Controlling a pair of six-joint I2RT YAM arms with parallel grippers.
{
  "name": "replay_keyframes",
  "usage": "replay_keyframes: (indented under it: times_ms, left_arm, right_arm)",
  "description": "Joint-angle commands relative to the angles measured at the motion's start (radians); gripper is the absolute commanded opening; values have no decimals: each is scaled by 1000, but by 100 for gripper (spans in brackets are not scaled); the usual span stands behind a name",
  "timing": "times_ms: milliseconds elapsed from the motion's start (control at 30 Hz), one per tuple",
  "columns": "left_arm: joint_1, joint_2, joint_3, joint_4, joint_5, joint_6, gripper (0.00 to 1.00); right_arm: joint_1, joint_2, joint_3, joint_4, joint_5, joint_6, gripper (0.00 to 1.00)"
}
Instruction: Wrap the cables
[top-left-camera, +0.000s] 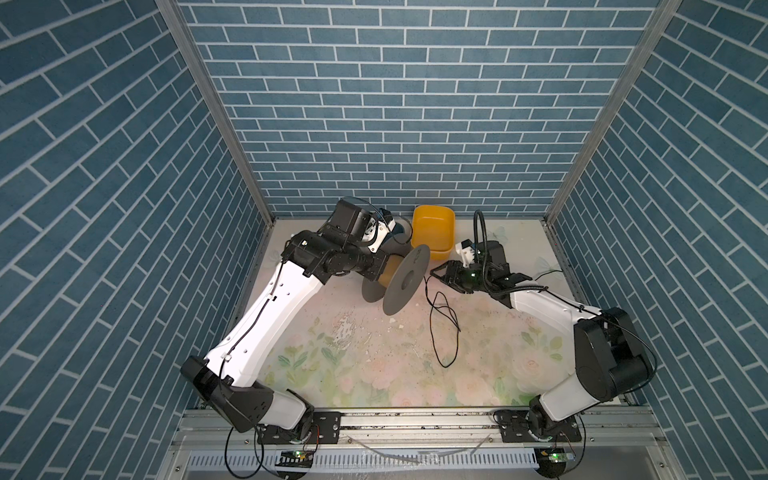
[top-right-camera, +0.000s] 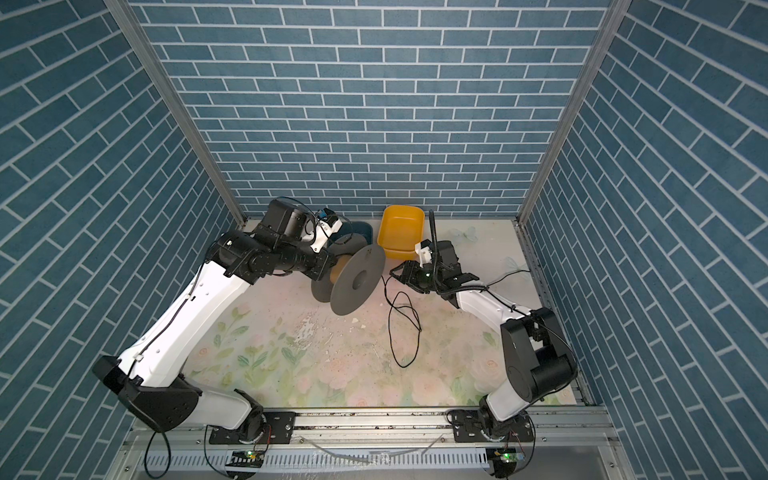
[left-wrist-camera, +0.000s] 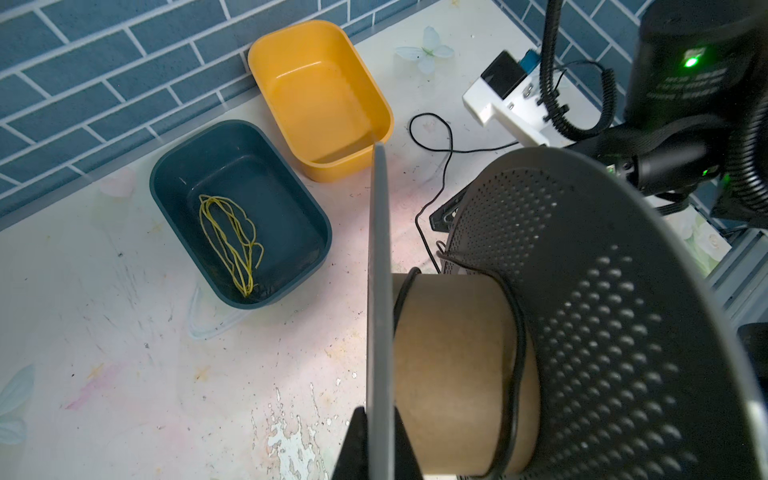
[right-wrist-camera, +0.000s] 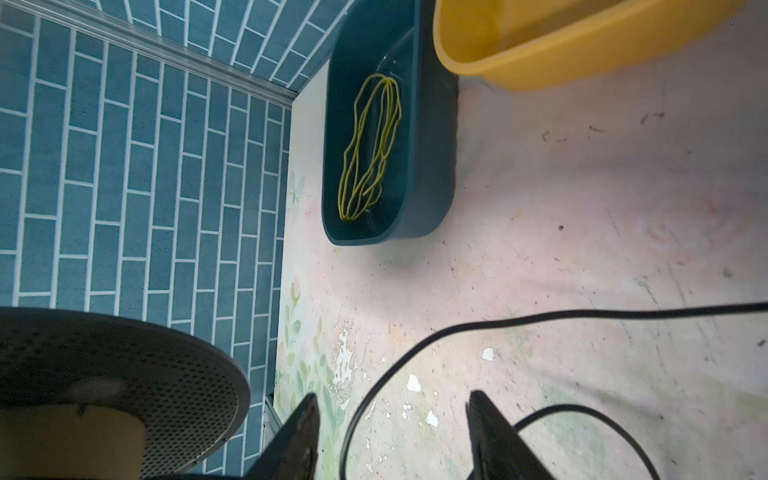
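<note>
A spool (top-left-camera: 405, 286) with two grey flanges and a brown cardboard core (left-wrist-camera: 449, 365) hangs tilted above the table between the arms. My left gripper (left-wrist-camera: 380, 415) is shut on the edge of one flange (left-wrist-camera: 380, 291). The cables, one thin black cord (top-left-camera: 444, 332), lie in loose loops on the table to the right of the spool in both top views (top-right-camera: 405, 332). One stretch is wound round the core. My right gripper (right-wrist-camera: 392, 397) hovers just right of the spool, open, with the black cord (right-wrist-camera: 415, 345) running between its jaws without being pinched.
An empty yellow bin (top-left-camera: 434, 232) sits at the back wall. Beside it, a dark blue bin (left-wrist-camera: 195, 166) holds a bundle of yellow strands (left-wrist-camera: 228, 245). Blue brick walls close in the left, back and right sides.
</note>
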Motion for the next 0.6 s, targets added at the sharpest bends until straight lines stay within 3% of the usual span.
replay_keyframes:
  times_ms: [0, 167, 433, 500, 567]
  left_arm:
    - [1, -24, 0, 100, 39, -3, 0]
    - [-1, -21, 0, 99, 45, -2, 0]
    - [0, -21, -2, 85, 13, 1, 0]
    - [0, -20, 0, 86, 8, -4, 0]
    - [0, -17, 4, 87, 6, -12, 0]
  right_arm:
    - [9, 48, -41, 122, -49, 95, 55]
    - [18, 111, -41, 316, -79, 214, 54]
    - [50, 140, -14, 372, -101, 264, 50]
    - [53, 138, -25, 392, -109, 277, 45]
    - [54, 130, -39, 393, -112, 276, 32]
